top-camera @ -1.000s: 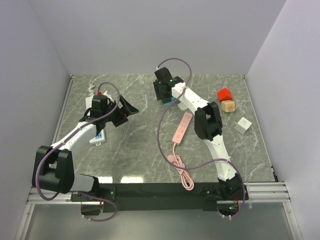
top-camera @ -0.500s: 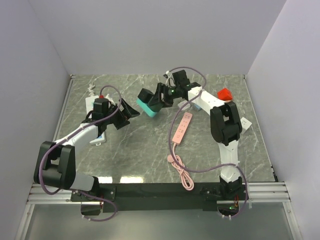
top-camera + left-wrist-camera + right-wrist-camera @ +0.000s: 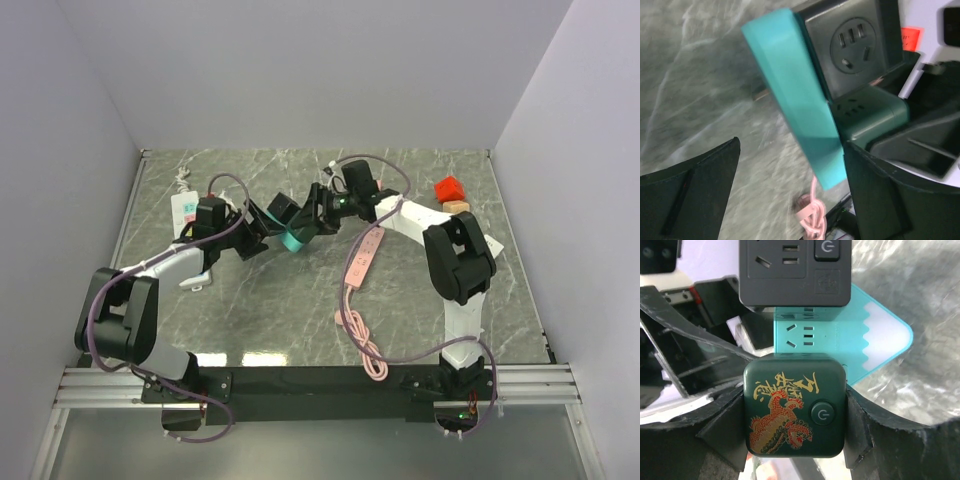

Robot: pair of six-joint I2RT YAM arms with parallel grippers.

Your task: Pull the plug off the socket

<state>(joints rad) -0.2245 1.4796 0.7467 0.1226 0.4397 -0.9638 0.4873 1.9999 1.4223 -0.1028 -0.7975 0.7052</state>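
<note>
Stack held over mid table (image 3: pixel 270 310): right fingers (image 3: pixel 860 440) clamped on green cube plug (image 3: pixel 795 412), mated to teal socket (image 3: pixel 875 340). Left fingers (image 3: pixel 690 190) wide open, empty, flanking socket. Socket to be gripped squarely and pulled straight along pin axis. Count: socket ×1; plugs ×2 (green, plus black cube plug (image 3: pixel 790 275)); pink strip (image 3: pixel 364 255) ×1.

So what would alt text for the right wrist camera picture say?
A dark green cube with a gold dragon and a power button is held between the black fingers of the right gripper. Beyond it are a teal socket block and a black socket cube, with marbled table at right.
</note>
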